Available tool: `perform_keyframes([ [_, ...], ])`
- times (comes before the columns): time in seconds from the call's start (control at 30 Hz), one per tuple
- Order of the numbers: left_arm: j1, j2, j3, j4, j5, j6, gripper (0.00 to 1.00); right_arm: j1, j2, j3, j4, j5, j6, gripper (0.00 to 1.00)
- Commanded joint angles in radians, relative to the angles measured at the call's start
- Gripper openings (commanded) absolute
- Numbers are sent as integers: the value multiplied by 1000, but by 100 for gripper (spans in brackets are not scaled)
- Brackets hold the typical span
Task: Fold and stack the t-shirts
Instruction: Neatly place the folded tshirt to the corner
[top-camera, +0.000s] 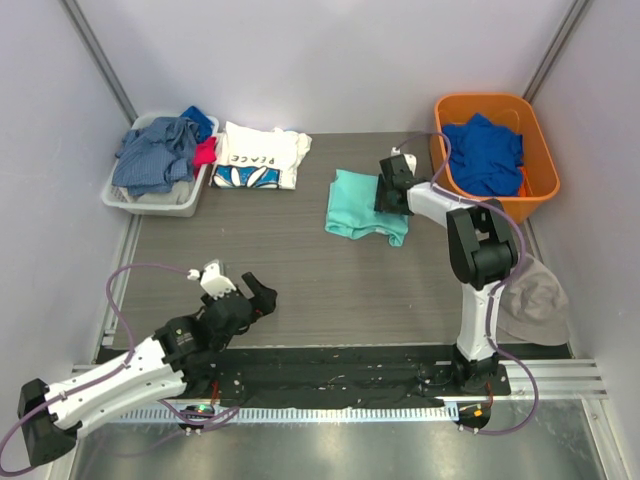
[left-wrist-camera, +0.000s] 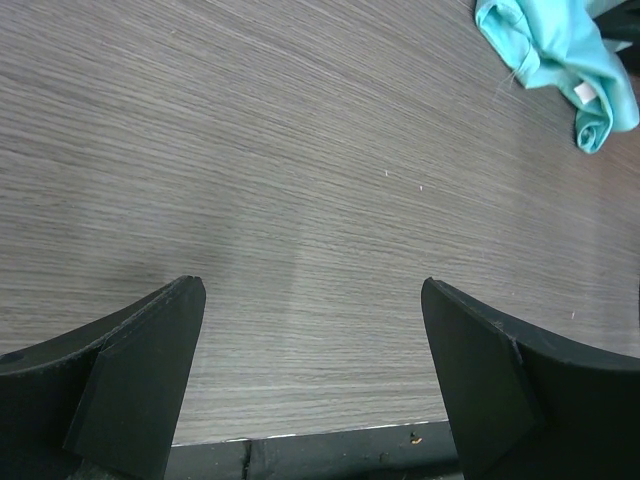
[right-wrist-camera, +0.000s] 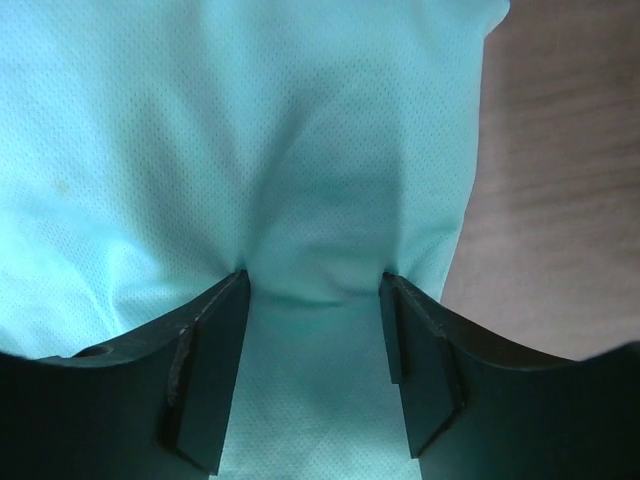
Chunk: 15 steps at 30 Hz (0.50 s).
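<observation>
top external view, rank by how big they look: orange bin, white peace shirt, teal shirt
1. orange bin, clearly largest
2-3. white PEACE t-shirt and mint-teal t-shirt: about alike, and the teal one is partly hidden, so unranked

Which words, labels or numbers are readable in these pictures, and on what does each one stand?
"PEACE": on the white t-shirt.
Small white tag on the mint t-shirt: too small to read.
No other text seen.
</observation>
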Motion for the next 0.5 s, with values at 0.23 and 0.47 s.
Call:
perform_keyframes([
  [0.23, 4, 33, 55, 75, 16, 41, 96, 43, -288, -168, 18, 55, 24, 70],
  [0.47, 4, 59, 32, 157, 25, 43, 96, 46, -402, -196, -18, -66, 34, 71],
])
